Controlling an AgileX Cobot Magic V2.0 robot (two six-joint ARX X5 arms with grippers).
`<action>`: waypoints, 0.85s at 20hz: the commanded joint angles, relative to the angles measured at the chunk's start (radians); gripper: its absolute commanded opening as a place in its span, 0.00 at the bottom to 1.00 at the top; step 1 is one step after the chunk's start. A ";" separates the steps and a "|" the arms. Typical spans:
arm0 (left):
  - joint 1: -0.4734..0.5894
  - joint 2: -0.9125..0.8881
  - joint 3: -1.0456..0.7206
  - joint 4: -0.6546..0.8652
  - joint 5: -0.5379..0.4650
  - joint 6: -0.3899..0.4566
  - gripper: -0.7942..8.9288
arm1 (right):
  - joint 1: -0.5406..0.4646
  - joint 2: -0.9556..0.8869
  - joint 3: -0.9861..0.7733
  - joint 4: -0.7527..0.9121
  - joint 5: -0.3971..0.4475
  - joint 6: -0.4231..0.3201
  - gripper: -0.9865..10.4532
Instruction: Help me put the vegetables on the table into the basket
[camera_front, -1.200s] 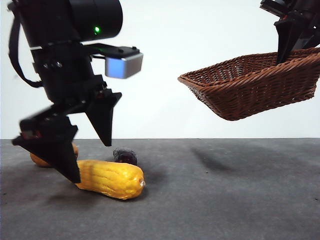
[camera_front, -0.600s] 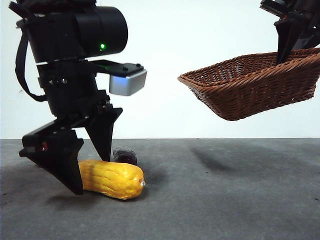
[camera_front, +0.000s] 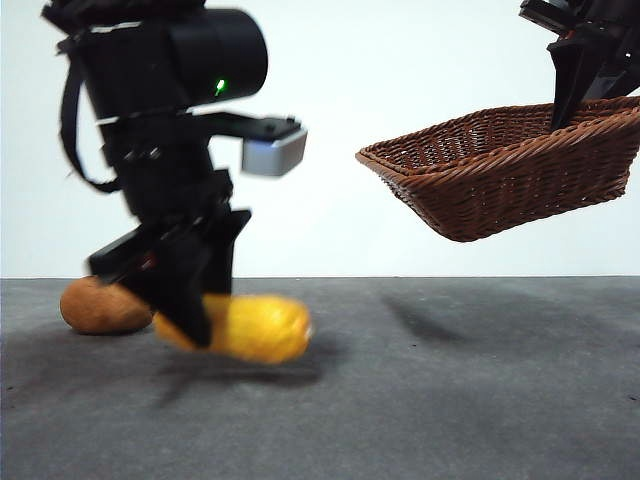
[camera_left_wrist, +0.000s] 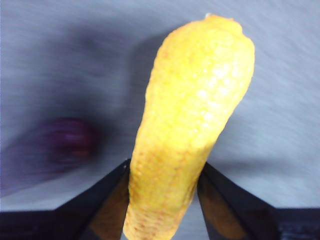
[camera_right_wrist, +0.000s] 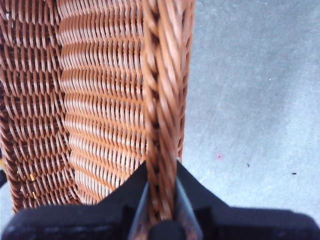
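Observation:
My left gripper (camera_front: 190, 325) is shut on the yellow corn cob (camera_front: 255, 328), which is blurred and sits just off the table (camera_front: 450, 400). In the left wrist view the corn (camera_left_wrist: 195, 115) stands between my jaws (camera_left_wrist: 162, 200). The dark purple eggplant (camera_left_wrist: 70, 142) lies blurred on the table beside it and is hidden in the front view. The orange-brown potato (camera_front: 100, 306) lies on the table behind the left arm. My right gripper (camera_front: 570, 95) is shut on the braided rim of the wicker basket (camera_front: 500, 170) and holds it tilted in the air at the upper right. That grip also shows in the right wrist view (camera_right_wrist: 161, 200).
The dark grey table stretches bare under the hanging basket, with the basket's shadow (camera_front: 430, 315) on it. In the right wrist view the table (camera_right_wrist: 250, 100) shows beside the basket wall (camera_right_wrist: 100, 100).
My left gripper has closed on the corn and moved right with it, lifting it slightly. The potato has come into full view and the eggplant is now hidden in the front view. The basket has not moved.

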 joint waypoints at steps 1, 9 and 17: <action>-0.001 0.006 0.082 -0.023 0.005 -0.290 0.08 | 0.000 -0.008 0.001 0.006 -0.011 -0.008 0.07; 0.007 0.006 0.455 -0.269 0.076 -1.334 0.08 | 0.003 -0.008 0.001 -0.032 0.060 0.036 0.07; -0.014 0.045 0.466 -0.004 0.365 -1.703 0.08 | 0.082 -0.008 0.000 -0.121 0.060 0.048 0.07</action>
